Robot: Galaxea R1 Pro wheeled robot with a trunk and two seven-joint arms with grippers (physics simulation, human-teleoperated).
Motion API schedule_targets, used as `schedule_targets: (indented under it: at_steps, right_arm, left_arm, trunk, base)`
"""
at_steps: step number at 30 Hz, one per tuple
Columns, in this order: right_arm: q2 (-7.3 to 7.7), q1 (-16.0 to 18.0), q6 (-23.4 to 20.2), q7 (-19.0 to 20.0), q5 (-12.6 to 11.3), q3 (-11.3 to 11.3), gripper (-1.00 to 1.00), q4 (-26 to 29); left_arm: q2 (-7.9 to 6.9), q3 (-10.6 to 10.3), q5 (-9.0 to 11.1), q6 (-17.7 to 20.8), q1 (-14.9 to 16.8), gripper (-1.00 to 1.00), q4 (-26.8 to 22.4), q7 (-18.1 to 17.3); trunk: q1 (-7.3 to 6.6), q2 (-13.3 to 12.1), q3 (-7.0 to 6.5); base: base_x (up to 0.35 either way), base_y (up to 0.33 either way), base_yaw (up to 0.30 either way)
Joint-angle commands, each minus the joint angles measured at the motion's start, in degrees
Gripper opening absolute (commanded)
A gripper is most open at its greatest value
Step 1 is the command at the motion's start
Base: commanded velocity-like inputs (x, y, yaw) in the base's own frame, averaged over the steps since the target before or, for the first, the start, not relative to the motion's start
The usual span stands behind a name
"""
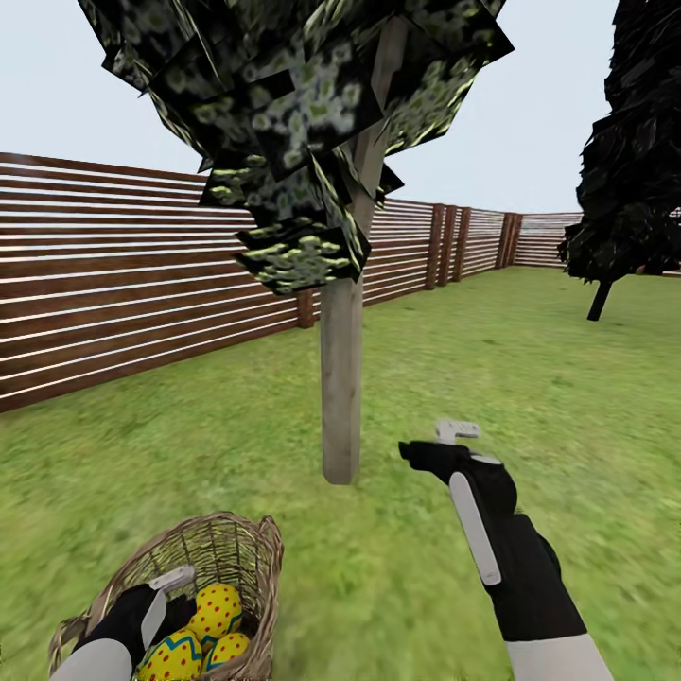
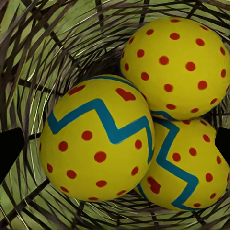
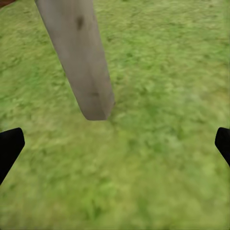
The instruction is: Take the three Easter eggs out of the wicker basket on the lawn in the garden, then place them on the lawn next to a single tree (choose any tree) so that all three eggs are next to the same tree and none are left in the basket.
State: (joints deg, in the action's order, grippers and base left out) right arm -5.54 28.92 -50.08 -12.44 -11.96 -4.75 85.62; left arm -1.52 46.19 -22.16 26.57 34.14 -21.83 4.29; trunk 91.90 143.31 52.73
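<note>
A brown slatted fence (image 1: 123, 284) runs along the left side of the garden and turns across the far end, closing in a flat, mottled green lawn (image 1: 530, 378) under a pale sky. At the lower left of the head view the wicker basket (image 1: 241, 549) stands on the grass with all three Easter eggs (image 1: 203, 634) in it. The left gripper (image 1: 163, 594) reaches down into the basket just beside them. Its wrist camera looks straight onto the eggs: a zigzag-banded egg (image 2: 96, 143) lies nearest, a red-dotted egg (image 2: 177, 67) and another banded one (image 2: 187, 167) press against it, and the dark fingertips (image 2: 9, 148) sit wide apart at the frame's edges, clear of the shells.

In the middle, the tree (image 1: 342, 378) rises from the grass just beyond the basket, its speckled foliage overhead. Right of the trunk the right gripper (image 1: 435, 445) hovers above the lawn with its fingers spread and nothing between them, the trunk base (image 3: 93, 96) ahead of it. At the far right stands a black tree (image 1: 629, 170).
</note>
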Motion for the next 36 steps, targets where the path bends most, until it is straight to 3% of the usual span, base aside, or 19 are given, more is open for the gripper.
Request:
schedule_targets:
  at_steps: [1,14,36]
  right_arm:
    - [0.00,-0.2,-0.3,-0.6,-0.6,0.0,1.00,0.6]
    - [0.00,-1.1,-0.8,-0.6,-0.6,0.0,1.00,2.8]
    - [0.00,-1.2,-0.8,-0.6,-0.6,0.0,1.00,3.0]
  left_arm:
    - [0.03,0.2,0.0,0.2,0.1,1.00,-0.1,0.1]
    - [0.03,0.2,0.1,0.2,0.1,1.00,-0.3,0.0]
    - [0.02,0.2,0.1,-1.2,0.1,1.00,-0.8,0.1]
  trunk:
    - [0.01,0.0,0.29]
    - [0.35,0.2,3.17]
    - [0.35,0.2,3.17]
  base:
    - [0.000,0.000,0.000]
    - [0.000,0.000,0.000]
    - [0.000,0.000,0.000]
